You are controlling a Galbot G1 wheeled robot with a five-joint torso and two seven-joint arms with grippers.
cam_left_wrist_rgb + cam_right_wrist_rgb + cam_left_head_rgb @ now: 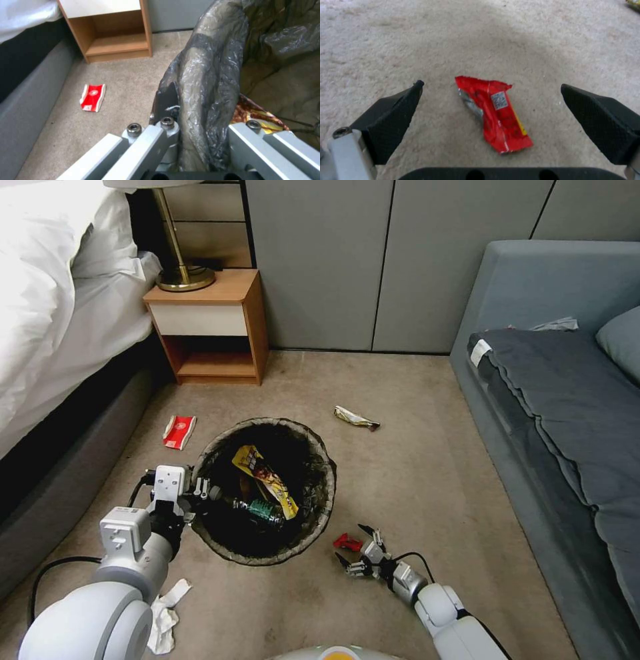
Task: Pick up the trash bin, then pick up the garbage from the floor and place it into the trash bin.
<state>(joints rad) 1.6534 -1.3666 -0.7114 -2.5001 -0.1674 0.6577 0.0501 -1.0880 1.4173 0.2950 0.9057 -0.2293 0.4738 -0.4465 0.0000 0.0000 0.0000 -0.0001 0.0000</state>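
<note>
Garbage pickup is under way: my left gripper point(200, 495) clamps the trash bin point(313, 513) rim, while my right gripper point(491, 100) hangs spread around a red wrapper point(495, 113) on the carpet beside it. Next I'd need to lower and close.

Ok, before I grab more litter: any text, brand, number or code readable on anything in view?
Nothing can be read as text.
Red wrapper between the open right gripper fingers: a printed square code, too blurred to decode.
Red-and-white packaging: a round mark, lettering too small.
Yellow wrapper in the trash bin: print too small.
</note>
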